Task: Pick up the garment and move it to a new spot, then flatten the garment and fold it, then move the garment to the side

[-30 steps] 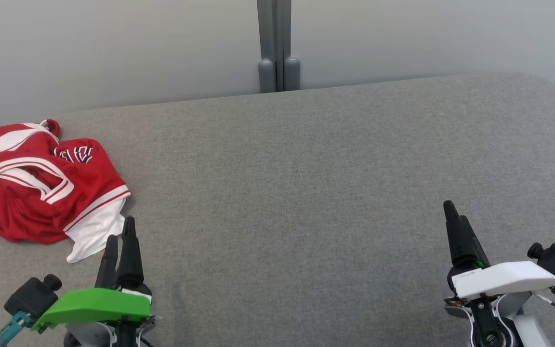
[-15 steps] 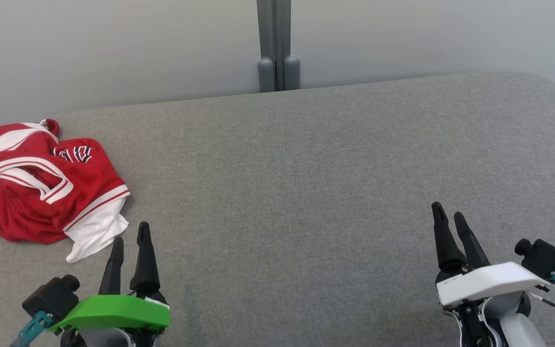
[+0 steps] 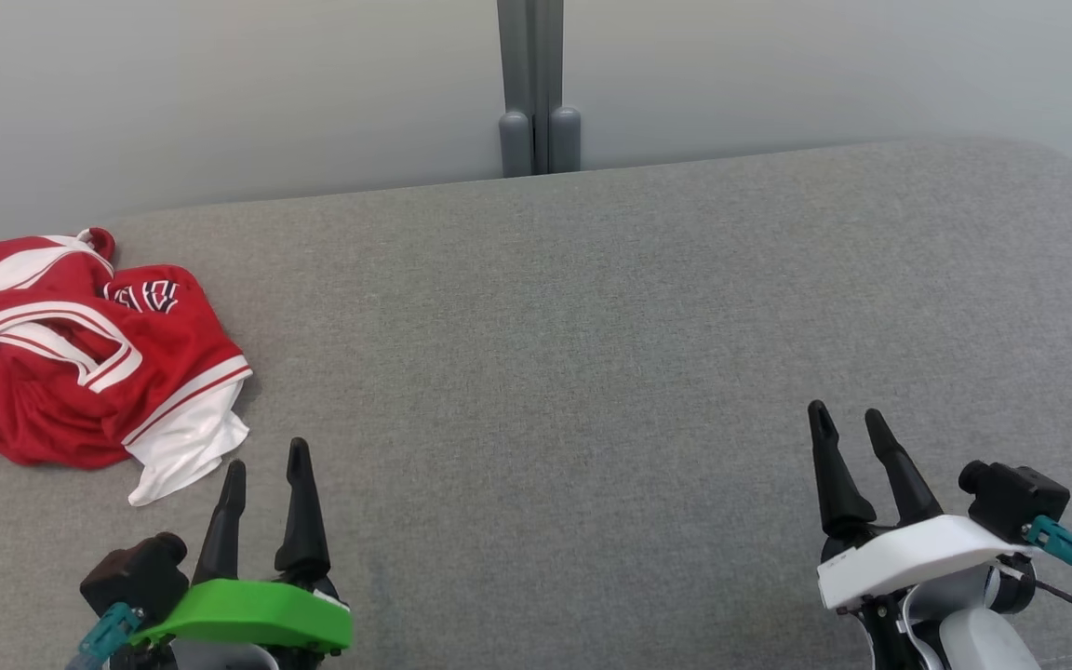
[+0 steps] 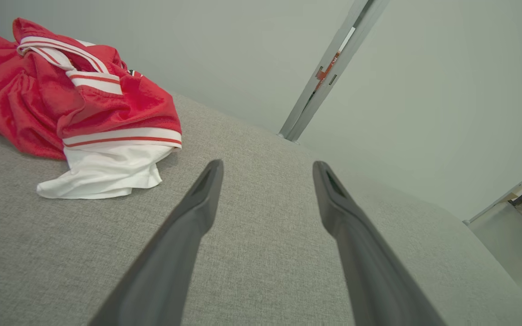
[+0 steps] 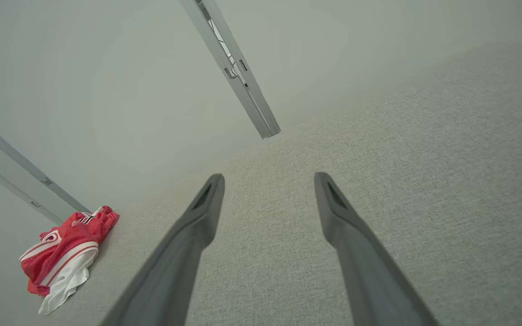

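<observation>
Red and white jersey garment (image 3: 61,372), one crumpled heap, lies at about nine o'clock in the head view on the grey woven fabric surface (image 3: 592,307), close to its far edge. Two grippers are over that surface: the green-capped left gripper (image 3: 266,453) at seven o'clock, near the heap's white corner but apart from it, and the white-capped right gripper (image 3: 843,409) at five o'clock, well apart from it. Both have their two dark fingers spread and hold nothing.
</observation>
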